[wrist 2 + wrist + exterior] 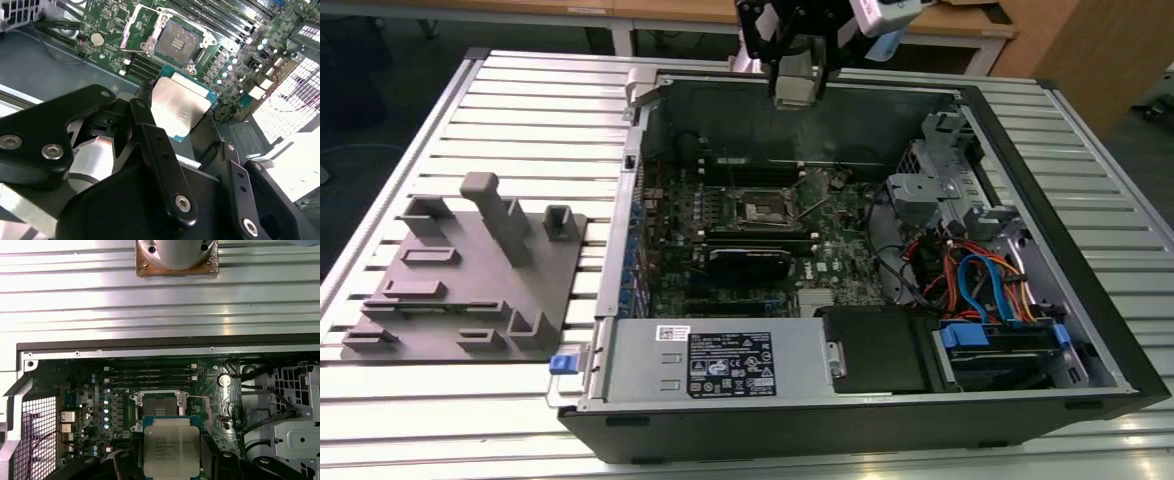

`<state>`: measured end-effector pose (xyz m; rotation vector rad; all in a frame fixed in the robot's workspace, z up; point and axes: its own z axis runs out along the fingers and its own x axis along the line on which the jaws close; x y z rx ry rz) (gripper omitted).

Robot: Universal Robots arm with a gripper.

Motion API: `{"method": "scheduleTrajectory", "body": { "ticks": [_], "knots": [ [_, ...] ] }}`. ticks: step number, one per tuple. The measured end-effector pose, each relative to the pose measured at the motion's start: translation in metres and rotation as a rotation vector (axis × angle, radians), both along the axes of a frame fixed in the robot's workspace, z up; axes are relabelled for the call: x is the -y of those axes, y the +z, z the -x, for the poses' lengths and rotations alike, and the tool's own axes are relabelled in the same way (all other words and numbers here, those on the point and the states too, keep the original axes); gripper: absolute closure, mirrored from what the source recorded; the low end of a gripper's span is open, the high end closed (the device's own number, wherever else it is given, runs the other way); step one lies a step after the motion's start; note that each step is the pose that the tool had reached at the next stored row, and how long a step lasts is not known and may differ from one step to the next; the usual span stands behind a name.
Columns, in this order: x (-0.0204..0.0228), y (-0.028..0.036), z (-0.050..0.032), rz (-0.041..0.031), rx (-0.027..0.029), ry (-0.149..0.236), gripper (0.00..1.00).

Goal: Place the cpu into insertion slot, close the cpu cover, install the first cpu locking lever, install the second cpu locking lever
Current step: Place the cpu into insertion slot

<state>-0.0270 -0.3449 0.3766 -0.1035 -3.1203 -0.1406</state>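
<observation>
The cpu (170, 444), a flat square chip with a dull silver top, sits between my gripper's (171, 461) black fingers (125, 462), which are shut on its edges. In the second wrist view the cpu (181, 106) hangs in the air short of the insertion slot (178, 43). That slot (159, 403) lies bare, dark in the middle, on the green board. The cpu cover (136, 26) stands swung open beside it. A thin locking lever (199, 397) sticks out free at the socket's side. In the exterior view my gripper (797, 88) hovers over the case's far wall, above the insertion slot (758, 209).
The open computer case (630, 250) lies on a ribbed metal table (520, 100). Memory sticks (150, 374), drive cages (937, 170), coloured cables (974, 280) and a power supply (720, 360) surround the board. A grey fixture plate (467, 270) stands at the exterior view's left.
</observation>
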Motion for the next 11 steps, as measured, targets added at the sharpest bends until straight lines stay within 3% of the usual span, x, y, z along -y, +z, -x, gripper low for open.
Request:
{"method": "scheduleTrajectory", "body": {
  "ticks": [5,11],
  "knots": [
    [0.0,-0.0002,0.0004,0.0,0.0,-0.062,0.46],
    [0.0,-0.0002,0.0005,-0.0001,0.0,-0.066,0.46]
  ]
}}
